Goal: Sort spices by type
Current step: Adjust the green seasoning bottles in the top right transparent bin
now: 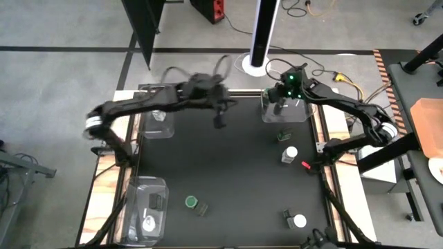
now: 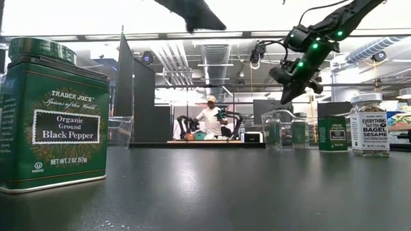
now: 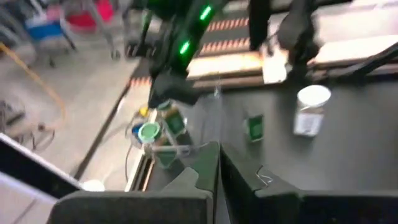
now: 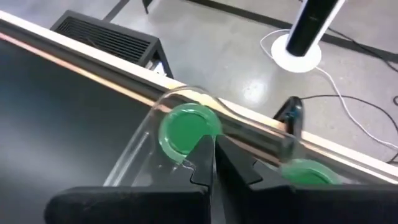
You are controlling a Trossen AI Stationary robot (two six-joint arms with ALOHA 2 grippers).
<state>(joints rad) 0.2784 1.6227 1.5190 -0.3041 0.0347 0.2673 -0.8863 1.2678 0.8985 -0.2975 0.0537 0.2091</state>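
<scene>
In the clear plastic tray (image 1: 302,115) at the table's far right corner stand two dark spice jars with round green lids (image 4: 186,132), directly under the right gripper (image 4: 213,144), whose fingers are pressed together and empty. More jars, green-lidded (image 1: 192,202) and white-lidded (image 1: 291,151), lie scattered over the black table (image 1: 228,173). The left gripper (image 1: 219,122) hangs above the far middle, also closed on nothing.

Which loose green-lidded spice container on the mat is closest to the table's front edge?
The green-lidded spice tin lying near the front-left clear tray. The other loose green one lies farther back on the right, near the white-lidded jar.
</scene>
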